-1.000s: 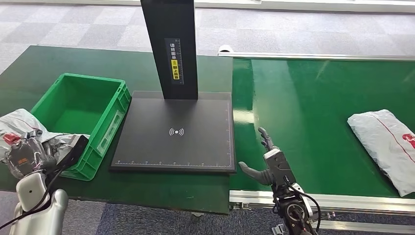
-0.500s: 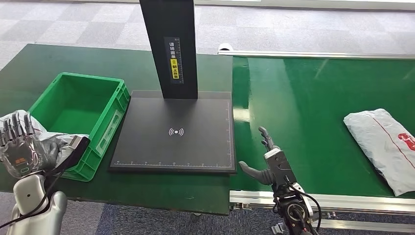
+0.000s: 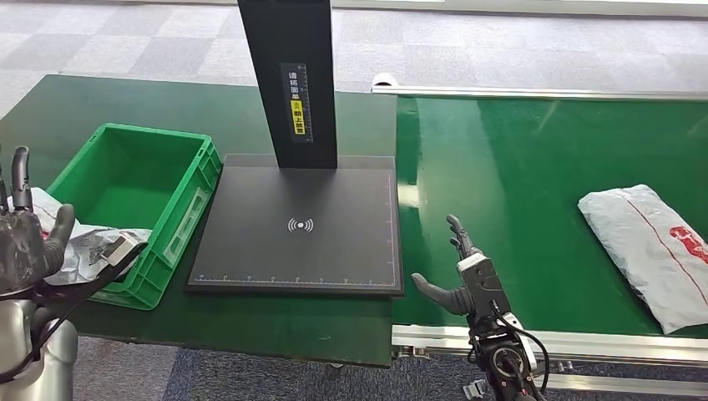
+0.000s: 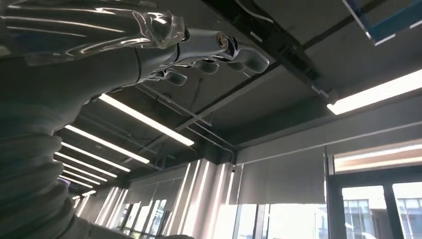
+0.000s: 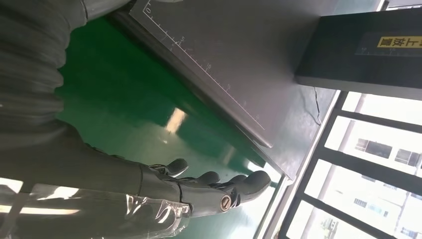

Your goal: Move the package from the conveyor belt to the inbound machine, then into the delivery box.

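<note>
While our right hand (image 3: 462, 280) waits spread and empty at the near edge of the conveyor belt (image 3: 534, 175), palm away from the oncoming package (image 3: 647, 246), it looks set to catch that grey bag once the belt brings it within reach — for now the two are well apart. Our left hand (image 3: 23, 238) is raised with its fingers apart and grips nothing; just beside it a grey bag (image 3: 92, 246) lies draped over the near corner of the green box (image 3: 134, 188), not fully inside. Farther back, the black scanner plate (image 3: 300, 225) on the bench (image 3: 209, 104) stands bare between box and belt, ready for the next parcel.
</note>
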Robot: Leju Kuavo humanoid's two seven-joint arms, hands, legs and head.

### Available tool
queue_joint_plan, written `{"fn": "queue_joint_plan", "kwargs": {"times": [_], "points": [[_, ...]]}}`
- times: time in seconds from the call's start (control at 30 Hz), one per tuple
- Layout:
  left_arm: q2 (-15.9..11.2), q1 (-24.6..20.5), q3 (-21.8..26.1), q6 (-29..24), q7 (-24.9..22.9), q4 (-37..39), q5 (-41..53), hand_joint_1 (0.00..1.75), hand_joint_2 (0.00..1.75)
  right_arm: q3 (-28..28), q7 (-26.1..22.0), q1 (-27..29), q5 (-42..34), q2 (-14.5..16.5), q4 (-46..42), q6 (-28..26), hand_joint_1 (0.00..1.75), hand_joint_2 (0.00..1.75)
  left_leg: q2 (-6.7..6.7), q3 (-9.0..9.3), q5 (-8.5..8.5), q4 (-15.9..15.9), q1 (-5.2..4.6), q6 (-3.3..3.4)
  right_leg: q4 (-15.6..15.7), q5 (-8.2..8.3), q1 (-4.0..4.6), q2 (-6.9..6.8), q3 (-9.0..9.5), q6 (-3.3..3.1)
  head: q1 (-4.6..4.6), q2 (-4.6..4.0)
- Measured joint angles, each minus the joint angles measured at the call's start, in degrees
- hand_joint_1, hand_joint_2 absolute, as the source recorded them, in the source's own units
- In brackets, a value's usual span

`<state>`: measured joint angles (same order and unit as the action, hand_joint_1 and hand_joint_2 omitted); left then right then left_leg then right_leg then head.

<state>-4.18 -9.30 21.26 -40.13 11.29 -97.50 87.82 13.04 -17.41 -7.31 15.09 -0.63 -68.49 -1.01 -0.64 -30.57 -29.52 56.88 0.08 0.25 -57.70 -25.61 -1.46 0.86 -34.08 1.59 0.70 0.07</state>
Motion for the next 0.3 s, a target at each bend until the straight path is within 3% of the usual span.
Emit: {"fn": "queue_joint_plan", "kwargs": {"times": [0.2,0.3], "points": [[4.04,-0.14,-0.86,0.00,4.85,-8.20,-0.34,0.00,1.75,0.08,-1.37,-0.24,-0.39,0.00,0.59,-0.46,0.00,1.75,-0.01,-0.02,-0.02,0.00,0.00,0.00,0.01,0.00,0.00,0.00,-0.03,0.00,0.02,0.00],[7.13,-0.51,-0.83,-0.01,13.34,-9.15,-4.96,0.00,1.75,0.12,-2.35,-0.49,-0.75,-0.02,0.99,-0.66,0.00,1.75,-0.09,-0.03,-0.02,0.00,-0.02,0.00,0.02,0.00,-0.01,-0.04,-0.01,0.00,0.02,0.00]]}}
